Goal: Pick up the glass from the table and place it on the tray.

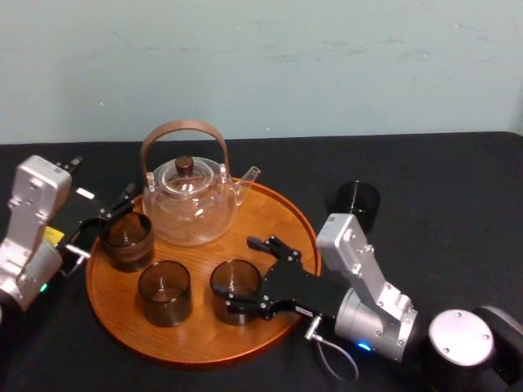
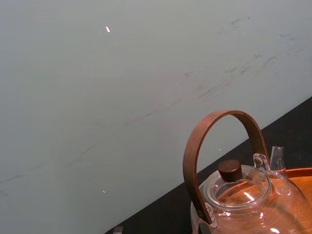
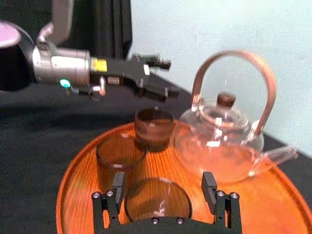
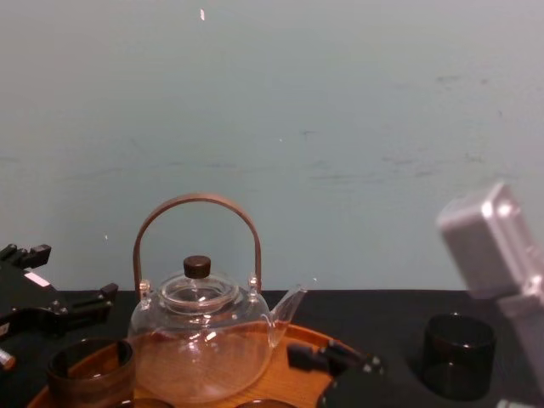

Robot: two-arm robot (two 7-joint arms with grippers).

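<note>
The round orange-brown tray [image 1: 282,216] holds a clear glass teapot [image 1: 189,204] and three dark glasses. My right gripper [image 1: 245,276] is open, its fingers above the front right glass [image 1: 235,287], which stands on the tray. In the right wrist view that glass [image 3: 156,200] appears between the fingers [image 3: 210,186] with a small gap on one side. Another dark glass [image 1: 353,204] stands on the black table right of the tray. My left gripper [image 1: 102,227] hangs open at the tray's left edge, beside the left glass [image 1: 127,239], holding nothing.
The third tray glass [image 1: 165,291] stands just left of the one below my right fingers. The teapot's tall brown handle [image 1: 184,131] rises at the tray's back. Black cloth covers the table [image 1: 441,188], with a pale wall behind.
</note>
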